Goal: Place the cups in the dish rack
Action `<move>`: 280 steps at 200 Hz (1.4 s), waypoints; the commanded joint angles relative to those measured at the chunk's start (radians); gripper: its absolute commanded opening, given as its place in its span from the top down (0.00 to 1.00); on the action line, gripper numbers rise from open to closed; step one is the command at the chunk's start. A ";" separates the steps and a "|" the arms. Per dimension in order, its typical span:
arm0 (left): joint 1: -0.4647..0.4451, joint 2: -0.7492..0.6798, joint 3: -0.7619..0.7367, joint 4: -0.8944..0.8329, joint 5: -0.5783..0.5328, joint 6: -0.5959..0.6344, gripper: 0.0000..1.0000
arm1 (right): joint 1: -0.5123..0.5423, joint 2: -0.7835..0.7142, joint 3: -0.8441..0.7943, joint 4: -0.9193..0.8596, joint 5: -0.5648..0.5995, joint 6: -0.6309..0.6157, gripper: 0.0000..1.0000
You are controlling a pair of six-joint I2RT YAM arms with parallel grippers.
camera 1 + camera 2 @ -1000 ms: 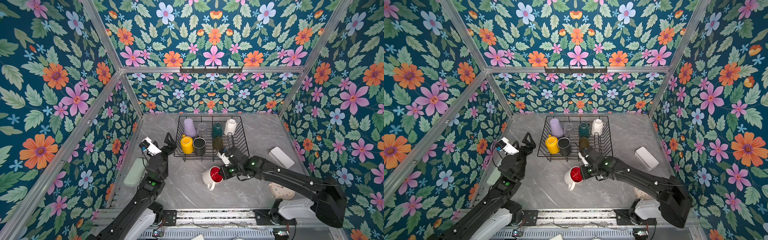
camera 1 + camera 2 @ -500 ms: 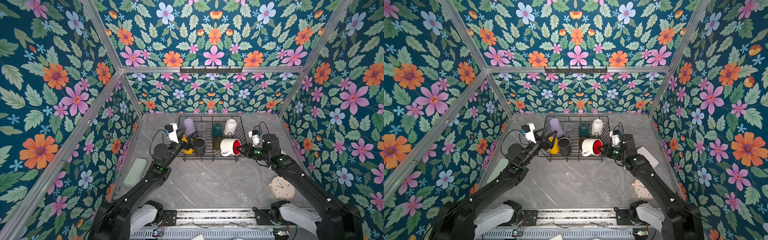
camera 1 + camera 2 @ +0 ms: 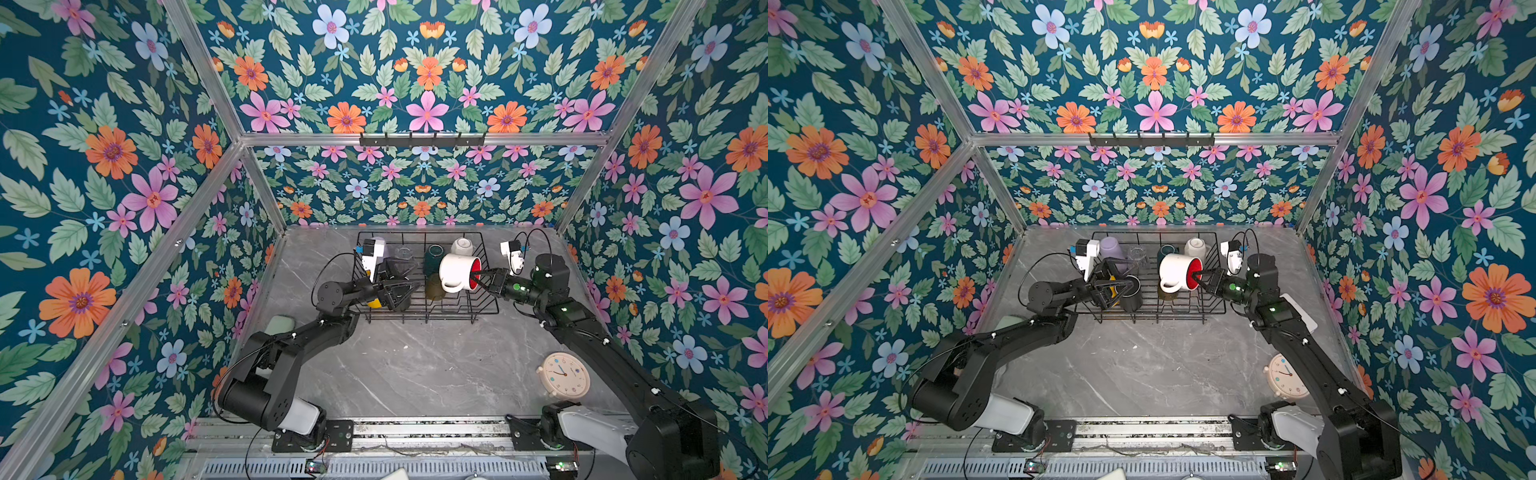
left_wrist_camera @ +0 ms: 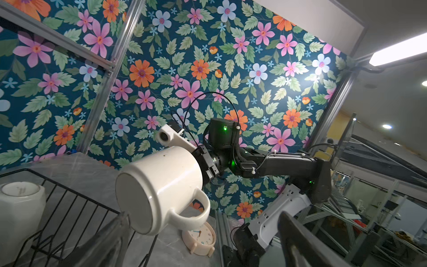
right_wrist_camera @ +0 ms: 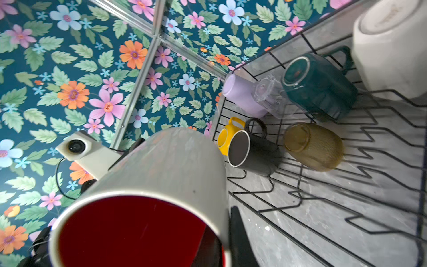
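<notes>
My right gripper (image 3: 482, 277) is shut on the rim of the red-lined white mug (image 3: 457, 272), one finger inside (image 5: 208, 245) and one outside. The mug lies tilted on its side above the right half of the dish rack (image 3: 432, 312), its mouth toward the gripper. In the rack stand the lilac tumbler (image 5: 242, 94), clear glass (image 5: 270, 97), teal mug (image 5: 318, 85), white faceted mug (image 5: 392, 46), yellow mug (image 5: 225, 136), black mug (image 5: 251, 150) and olive glass (image 5: 314, 148). My left gripper (image 3: 400, 294) hangs open and holds nothing over the rack's front left, above the yellow and black mugs.
A cream alarm clock (image 3: 565, 376) lies on the marble table at the front right. A pale green block (image 3: 280, 324) sits by the left wall, half hidden by my left arm. A black hook rail (image 3: 422, 139) hangs on the back wall.
The right arm has carried the red-lined mug from the table's front up and over the rack. The left arm has swung from the left side to above the rack's front left, still open.
</notes>
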 commanded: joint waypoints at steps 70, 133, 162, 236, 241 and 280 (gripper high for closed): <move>-0.008 -0.069 -0.008 -0.097 0.025 0.096 0.00 | 0.148 -0.027 0.098 0.077 -0.119 -0.227 1.00; -0.027 -0.087 -0.004 -0.101 0.045 0.100 0.00 | 0.171 -0.011 0.117 0.094 -0.147 -0.251 1.00; -0.036 -0.095 0.001 -0.110 0.058 0.103 0.00 | 0.176 0.016 0.133 0.108 -0.170 -0.256 1.00; -0.046 -0.116 0.001 -0.135 0.070 0.115 0.00 | 0.260 0.079 0.184 0.103 -0.178 -0.321 1.00; -0.046 -0.116 0.002 -0.137 0.072 0.115 0.00 | 0.262 0.082 0.186 0.106 -0.178 -0.321 1.00; -0.052 -0.120 0.004 -0.150 0.077 0.126 0.00 | 0.281 0.111 0.205 0.132 -0.180 -0.321 1.00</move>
